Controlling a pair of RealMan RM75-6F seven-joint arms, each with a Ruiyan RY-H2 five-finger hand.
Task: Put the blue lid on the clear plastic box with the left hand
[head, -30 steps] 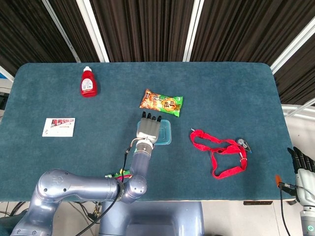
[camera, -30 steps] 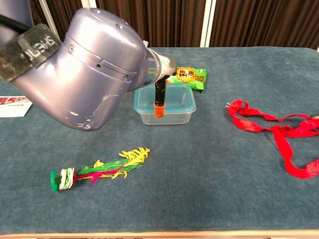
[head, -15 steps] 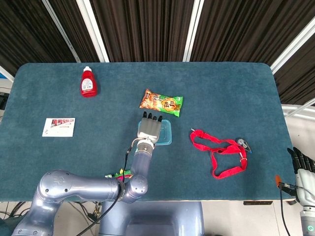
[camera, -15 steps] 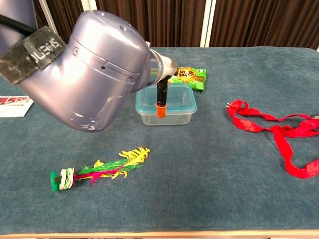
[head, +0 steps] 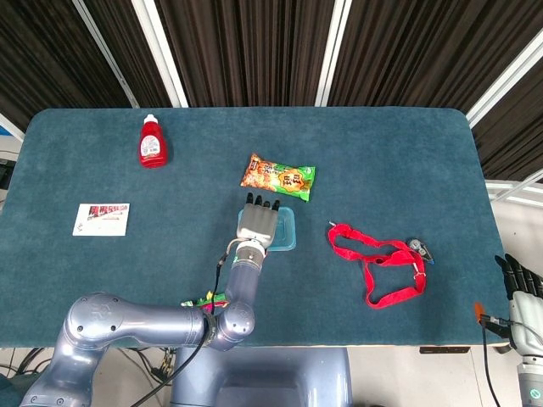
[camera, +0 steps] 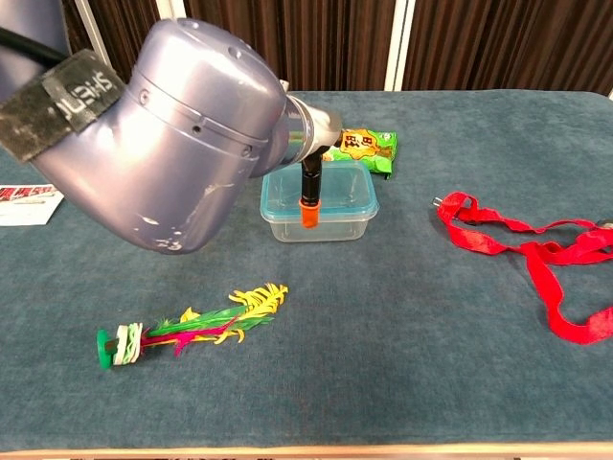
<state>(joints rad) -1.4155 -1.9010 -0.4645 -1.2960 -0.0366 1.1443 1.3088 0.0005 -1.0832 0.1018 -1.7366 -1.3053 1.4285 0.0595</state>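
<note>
The clear plastic box (camera: pixel 321 222) stands mid-table with the blue lid (camera: pixel 335 192) lying on top of it. In the head view my left hand (head: pixel 256 223) lies flat over the lid (head: pixel 287 229), fingers stretched toward the far side and covering its left part. I see no finger curled around the lid. My left forearm covers the upper left of the chest view and hides most of the hand there. My right hand (head: pixel 523 284) hangs off the table's near right corner with fingers straight and nothing in it.
A snack bag (head: pixel 278 176) lies just behind the box. A red strap (head: pixel 377 263) lies to the right, a red bottle (head: pixel 153 142) at the far left, and a card (head: pixel 101 218) at the left. A feather toy (camera: pixel 187 331) lies near the front edge.
The box with the lid has shifted slightly to the right under my left hand. The right hand has not moved.
</note>
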